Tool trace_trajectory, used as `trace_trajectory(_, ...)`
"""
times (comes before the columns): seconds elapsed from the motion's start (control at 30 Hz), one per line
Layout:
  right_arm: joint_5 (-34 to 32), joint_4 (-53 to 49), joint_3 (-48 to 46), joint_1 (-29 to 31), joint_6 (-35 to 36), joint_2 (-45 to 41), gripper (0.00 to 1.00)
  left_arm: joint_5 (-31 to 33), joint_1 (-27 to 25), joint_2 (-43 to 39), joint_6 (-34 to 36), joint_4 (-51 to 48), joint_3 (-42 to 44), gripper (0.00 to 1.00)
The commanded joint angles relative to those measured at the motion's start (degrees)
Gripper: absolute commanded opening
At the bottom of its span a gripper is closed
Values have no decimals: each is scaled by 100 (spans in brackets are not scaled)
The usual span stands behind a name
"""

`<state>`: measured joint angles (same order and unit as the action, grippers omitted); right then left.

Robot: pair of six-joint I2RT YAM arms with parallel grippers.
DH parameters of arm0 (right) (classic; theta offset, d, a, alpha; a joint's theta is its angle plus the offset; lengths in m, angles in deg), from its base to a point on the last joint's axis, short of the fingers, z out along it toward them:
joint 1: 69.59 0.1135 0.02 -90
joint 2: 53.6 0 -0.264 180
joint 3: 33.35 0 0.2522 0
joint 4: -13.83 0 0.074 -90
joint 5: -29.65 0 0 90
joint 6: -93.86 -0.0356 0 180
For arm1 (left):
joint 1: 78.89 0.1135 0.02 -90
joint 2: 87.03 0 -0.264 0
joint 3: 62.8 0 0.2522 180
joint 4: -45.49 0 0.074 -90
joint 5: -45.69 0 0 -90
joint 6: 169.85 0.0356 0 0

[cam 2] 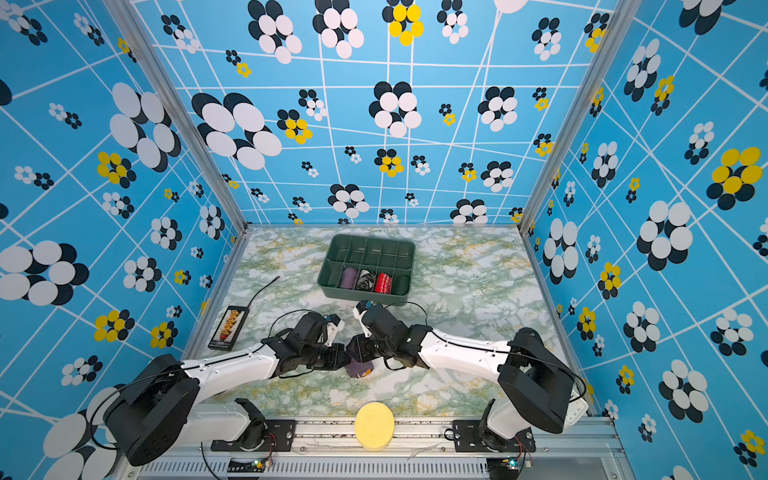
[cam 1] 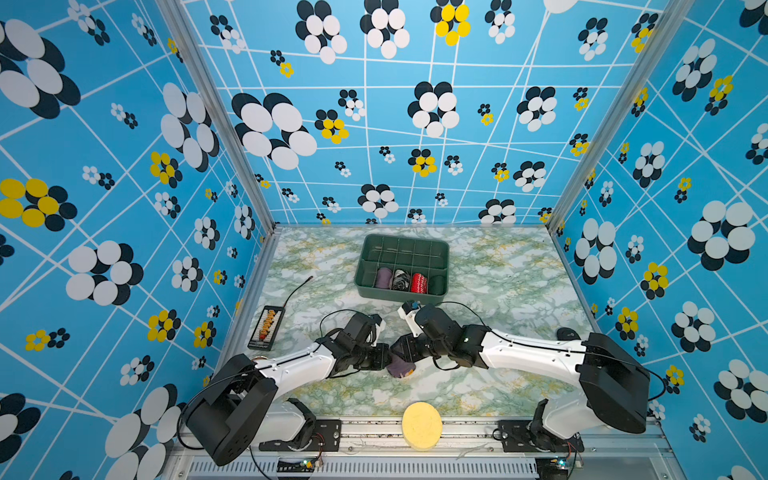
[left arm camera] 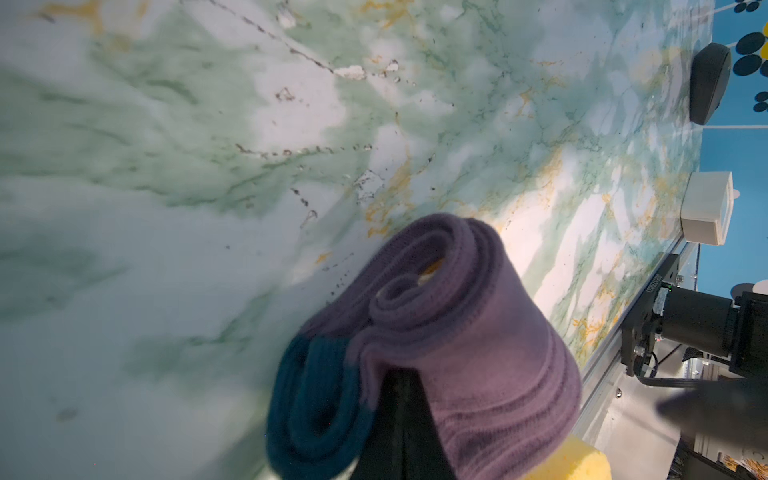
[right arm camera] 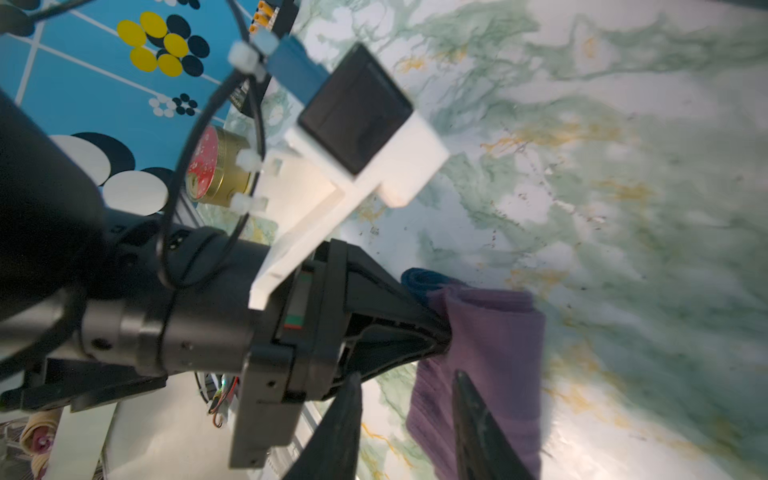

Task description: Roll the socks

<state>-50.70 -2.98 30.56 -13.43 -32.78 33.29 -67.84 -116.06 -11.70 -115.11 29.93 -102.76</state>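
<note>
The socks (cam 1: 401, 369) (cam 2: 360, 369) are a purple ribbed roll with a dark blue end, lying on the marble table between the two arms in both top views. In the left wrist view the socks (left arm camera: 469, 332) show a spiral end with a bit of orange inside. My left gripper (left arm camera: 401, 419) (cam 1: 387, 358) is shut on a fold of the roll where purple meets blue. In the right wrist view my right gripper (right arm camera: 409, 388) stands open beside the socks (right arm camera: 503, 345). One finger is held above the purple knit, the other over bare table.
A green divided bin (cam 1: 444, 253) behind the arms holds a purple roll, a black-and-white bundle (cam 1: 401, 279) and a red bundle (cam 1: 419, 282). A yellow disc (cam 1: 422, 424) sits at the front edge. A black tray (cam 1: 268, 328) with a cable lies at the left.
</note>
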Motion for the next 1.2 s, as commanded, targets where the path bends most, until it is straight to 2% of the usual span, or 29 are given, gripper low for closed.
trace_trajectory(0.0,-19,-848,165,-266,223,19,42,140,-54,122,109,-373,-57,0)
trace_trajectory(0.23,593,-1081,144,-607,262,227,48,171,-61,200,142,-382,-92,0)
trace_trajectory(0.33,948,-960,145,-642,205,433,49,170,-63,210,160,-391,-118,0)
trace_trajectory(0.5,1180,-677,94,-678,51,700,52,164,-63,228,160,-365,-111,0)
trace_trajectory(1.17,1578,-14,-350,-701,-297,916,57,142,-53,316,142,-216,-49,0)
